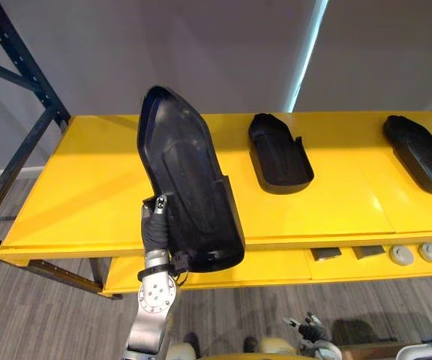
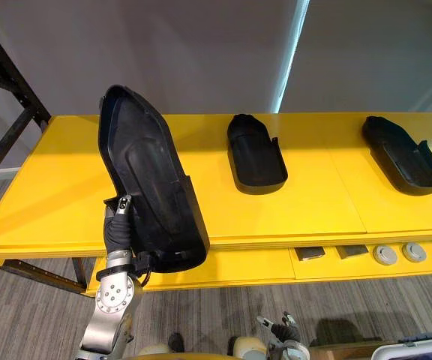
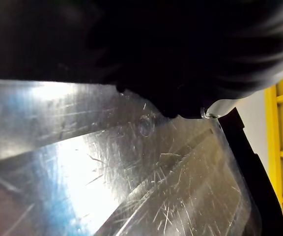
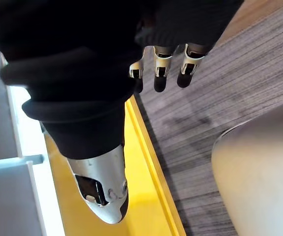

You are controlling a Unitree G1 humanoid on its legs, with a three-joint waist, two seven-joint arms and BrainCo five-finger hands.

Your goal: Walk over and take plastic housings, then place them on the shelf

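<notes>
- Black plastic is counted three times in the left eye view: a held housing (image 1: 190, 176), a middle housing (image 1: 280, 154) and a right housing (image 1: 422, 154). The last two are laid hollow side up on the yellow shelf (image 1: 88, 187), well apart from each other.
- The held housing is gripped at its lower left edge by the left hand (image 1: 154, 229). The thumb (image 1: 160, 202) is laid on the hollow face and the other fingers are hidden behind it (a pinch, as far as can be seen). Its long axis is set steeply: the narrow tip is raised toward the wall (image 1: 201, 45) and leans left, and the broad open end is kept low, over the shelf's front edge.
- In the right eye view, two dark blocks (image 2: 310, 253) and three grey discs (image 2: 385, 255) are seen on the lower level.
- In the left wrist view, the housing's glossy, scratched surface is seen up close against the dark hand; the thumb can be made out there.
- In the right wrist view, the right hand (image 4: 160, 66) is held with its fingers loose and nothing is grasped; the grey floor (image 4: 240, 88) lies beyond.
</notes>
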